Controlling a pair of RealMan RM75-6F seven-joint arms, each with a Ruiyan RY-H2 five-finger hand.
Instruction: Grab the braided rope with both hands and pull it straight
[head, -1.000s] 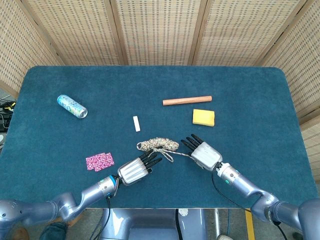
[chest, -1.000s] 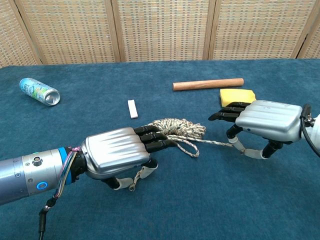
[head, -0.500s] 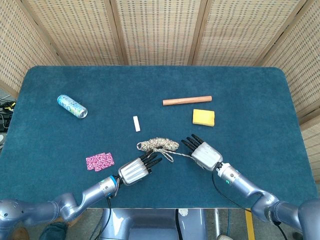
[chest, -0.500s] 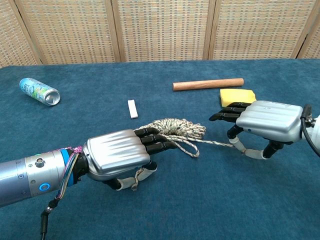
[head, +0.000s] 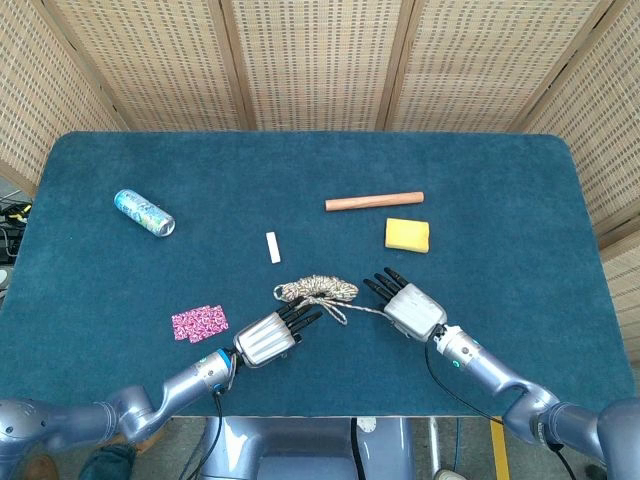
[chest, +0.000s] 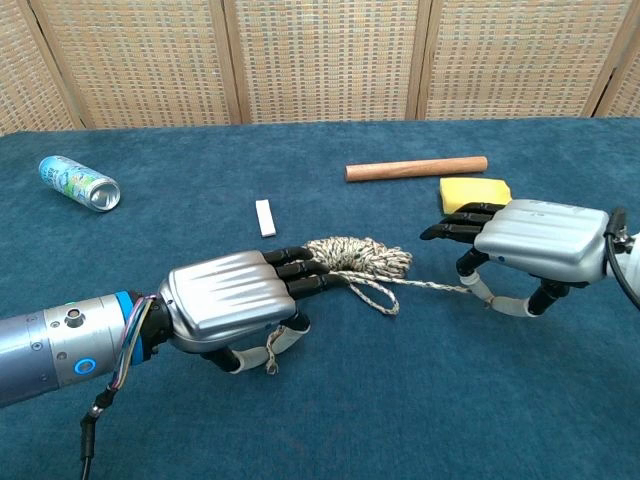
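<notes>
The braided rope (head: 318, 290) (chest: 362, 256) lies bunched in a small heap near the table's front middle. One thin strand (chest: 435, 287) runs straight from the heap to my right hand (head: 405, 305) (chest: 535, 240), which pinches it between the thumb and a bent finger while the other fingers stretch out. My left hand (head: 268, 339) (chest: 232, 298) lies palm down just left of the heap. Its outstretched fingertips (chest: 310, 278) touch the heap's left edge, and it pinches a thin strand of rope between its thumb and finger.
A wooden stick (head: 374, 201) and a yellow sponge (head: 407, 234) lie beyond my right hand. A small white block (head: 273, 247) sits behind the rope. A drink can (head: 143, 212) lies far left and a pink patterned card (head: 199, 322) lies left of my left hand.
My left hand has shifted only very slightly. The right hand and the rope have hardly moved.
</notes>
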